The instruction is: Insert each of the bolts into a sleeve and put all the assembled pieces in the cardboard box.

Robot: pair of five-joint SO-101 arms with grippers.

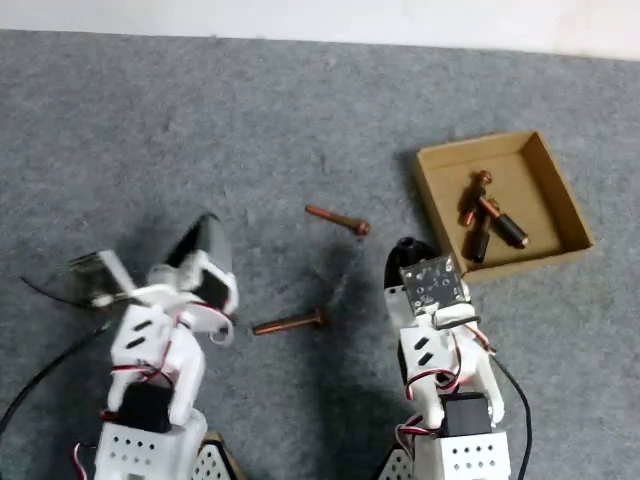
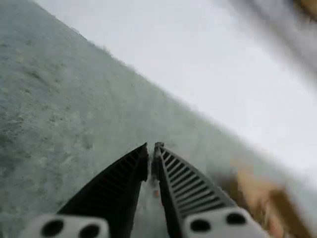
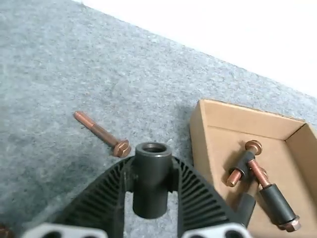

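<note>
With the right gripper [image 3: 151,166] pinching the black sleeve [image 3: 150,191] upright and the left gripper [image 2: 151,148] pressed together empty, the far bolt [image 1: 338,219] and near bolt [image 1: 290,323] lie on the grey mat [image 1: 150,130], where a shallow pinch could roll either thin shaft away or leave it skewed against the bore.

grey, perhaps felt-covered table [image 1: 150,130], far bolt [image 1: 337,219], near bolt [image 1: 289,323], cardboard box [image 1: 447,190]

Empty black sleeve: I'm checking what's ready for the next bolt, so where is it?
In the right wrist view the black sleeve is clamped in the right gripper, between a loose bolt lying on the carpet and the cardboard box.
</note>
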